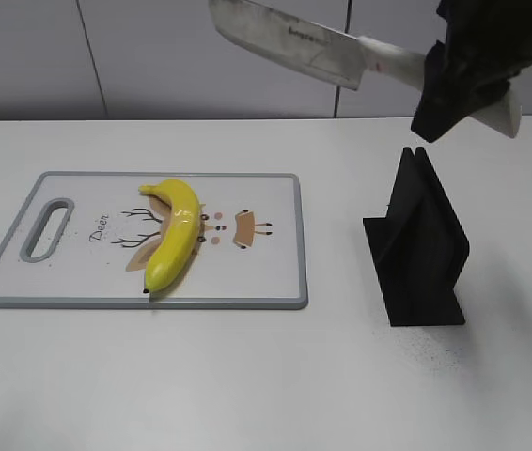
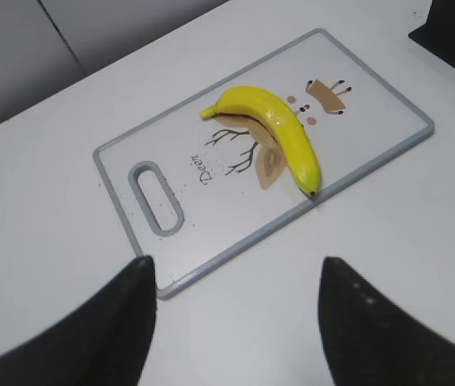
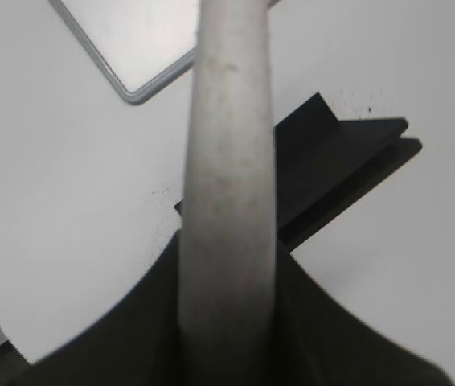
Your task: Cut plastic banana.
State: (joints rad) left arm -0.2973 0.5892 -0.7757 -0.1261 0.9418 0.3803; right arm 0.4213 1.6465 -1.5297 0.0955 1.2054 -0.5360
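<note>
**Operator:** Where is the banana from where my arms are?

**Spotter:** Your plastic banana (image 1: 173, 234) lies on the cutting board (image 1: 275, 282), across its middle, over the printed deer picture. Its stem end points toward the far edge and its tip sits close to the near edge. Seen from your left jaws (image 2: 235, 310), it lies ahead and slightly to the right, well apart from them.

**Operator:** And what are those left jaws doing?

**Spotter:** They are spread wide with nothing between them, hanging above the white surface (image 1: 247, 385) just short of the board's near corner, beside the handle slot (image 2: 157, 198).

**Operator:** What about the right side?

**Spotter:** Your right jaws (image 1: 468, 80) are clenched around the pale handle of the cleaver (image 1: 289, 42), raised high above the surface. The blade reaches out to the left of them. The banana lies well below and to the left of the blade, not touching it.

**Operator:** What is under the right jaws?

**Spotter:** The black knife stand (image 1: 421, 249) sits upright on the surface almost straight below them, to the right of the board and apart from it.
</note>
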